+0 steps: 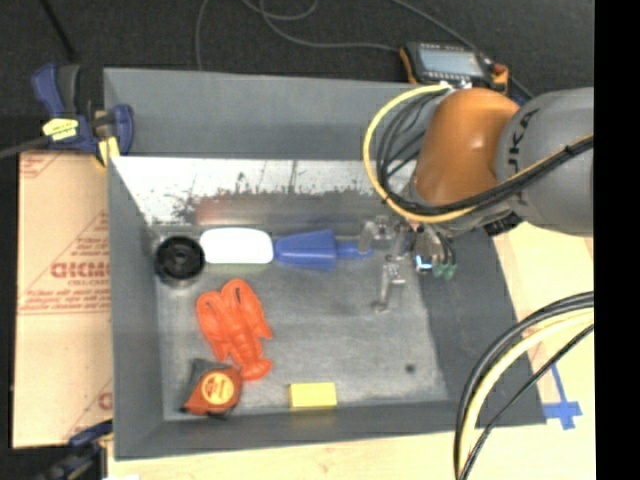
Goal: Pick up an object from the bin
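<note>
My gripper (383,260) hangs low over the right half of the bin, under the orange-covered wrist. Its two metal fingers stand apart, one toward the back wall and one toward the front, so it is open. A blue tool with a wide blue head and a thin stem (310,249) lies just left of it, along the back wall. The stem's right end points into the gap between the fingers; whether they touch it I cannot tell. A white oval piece (236,246) lies against the blue tool's left end.
A black round cap (179,258) sits at the back left. An orange lobster toy (235,326) lies left of centre, an orange tape measure (213,391) in the front left corner, and a yellow block (313,396) by the front wall.
</note>
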Motion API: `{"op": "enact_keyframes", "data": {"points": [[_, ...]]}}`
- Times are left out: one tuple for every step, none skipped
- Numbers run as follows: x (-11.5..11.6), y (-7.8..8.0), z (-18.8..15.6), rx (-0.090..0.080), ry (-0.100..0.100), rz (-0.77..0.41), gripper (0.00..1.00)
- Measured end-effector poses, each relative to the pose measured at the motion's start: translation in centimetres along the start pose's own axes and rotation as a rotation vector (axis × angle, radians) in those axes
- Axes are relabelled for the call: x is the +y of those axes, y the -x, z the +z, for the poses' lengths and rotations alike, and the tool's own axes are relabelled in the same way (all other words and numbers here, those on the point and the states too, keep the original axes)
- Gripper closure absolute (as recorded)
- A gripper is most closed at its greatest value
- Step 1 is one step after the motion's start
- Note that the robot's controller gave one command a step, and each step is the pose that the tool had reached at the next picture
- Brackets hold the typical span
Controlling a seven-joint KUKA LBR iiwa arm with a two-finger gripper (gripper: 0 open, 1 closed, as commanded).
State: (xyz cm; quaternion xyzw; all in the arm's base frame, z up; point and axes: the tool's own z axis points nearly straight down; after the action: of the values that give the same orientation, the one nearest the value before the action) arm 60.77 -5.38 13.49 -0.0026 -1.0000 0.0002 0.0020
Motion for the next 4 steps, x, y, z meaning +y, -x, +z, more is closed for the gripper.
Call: {"op": "enact_keyframes", "data": {"points": [[0.0, 0.2, -0.4, -0.008, -0.001, -0.001, 0.0], [-0.8, 0.4, -1.5, -0.005, 0.002, 0.046, 0.0], [-2.5, 2.1, -4.8, -0.008, -0.001, 0.049, 0.0], [-1.4, 3.6, -1.7, -0.021, -0.004, -0.06, 0.0]]}}
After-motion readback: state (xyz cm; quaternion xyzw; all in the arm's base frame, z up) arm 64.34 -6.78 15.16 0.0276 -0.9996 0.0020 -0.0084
